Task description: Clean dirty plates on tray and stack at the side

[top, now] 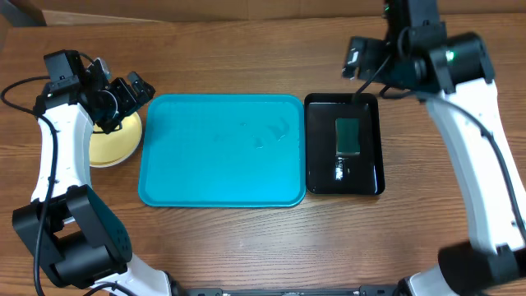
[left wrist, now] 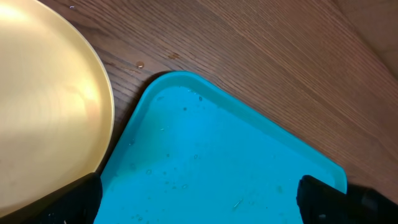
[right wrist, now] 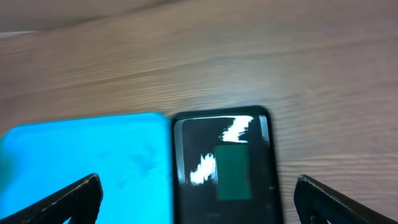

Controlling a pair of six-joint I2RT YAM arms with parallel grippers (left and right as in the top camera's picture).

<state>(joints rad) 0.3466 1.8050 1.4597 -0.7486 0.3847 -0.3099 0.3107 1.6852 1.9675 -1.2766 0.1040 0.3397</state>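
Plate of pale yellow (top: 105, 148) lies on the wooden table (top: 246, 49) just left of the tray (top: 222, 156), its rim close against the tray's left edge. Whether other plates lie under it I cannot tell. The left gripper (left wrist: 196, 193) hangs over the far side of that plate, by the tray's far left corner, and its two dark fingers (left wrist: 74, 202) stand wide apart with nothing between them. The tray itself is turquoise, with rounded corners and a raised rim, and carries only a few small specks and faint wet-looking marks on its floor. Right beside the tray's right edge sits a smaller glossy black tray (top: 320, 168), and a green sponge (top: 348, 136) lies inside it. The right gripper (right wrist: 199, 199) hovers above the far end of the black tray, right of the tray; its fingers (right wrist: 333, 199) are spread wide and hold nothing.
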